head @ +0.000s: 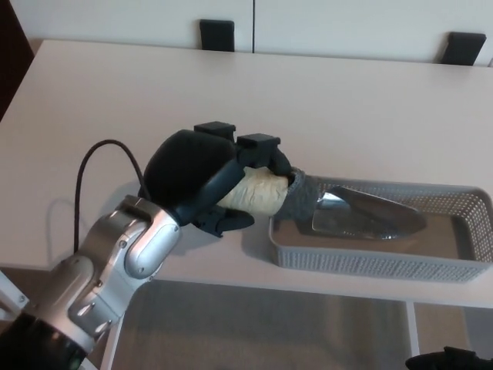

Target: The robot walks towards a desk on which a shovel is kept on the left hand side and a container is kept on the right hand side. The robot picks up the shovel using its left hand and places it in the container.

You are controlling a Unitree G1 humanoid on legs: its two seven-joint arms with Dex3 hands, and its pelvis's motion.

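Note:
My left hand (pixel 204 181) is shut on the shovel's tan handle (pixel 260 193), just left of the container's left wall. The shovel's dark metal blade (pixel 370 216) lies low inside the grey mesh container (pixel 462 266), pointing right, with its tip right of the middle of the basket. The handle's grey collar (pixel 302 196) crosses over the container's left rim. The container stands at the front right of the white desk (pixel 323 100). My right hand shows in part at the bottom right corner.
Two black blocks stand at the desk's far edge. A black cable (pixel 104 158) loops from my left forearm over the desk's front left. The desk's front edge runs just below the container.

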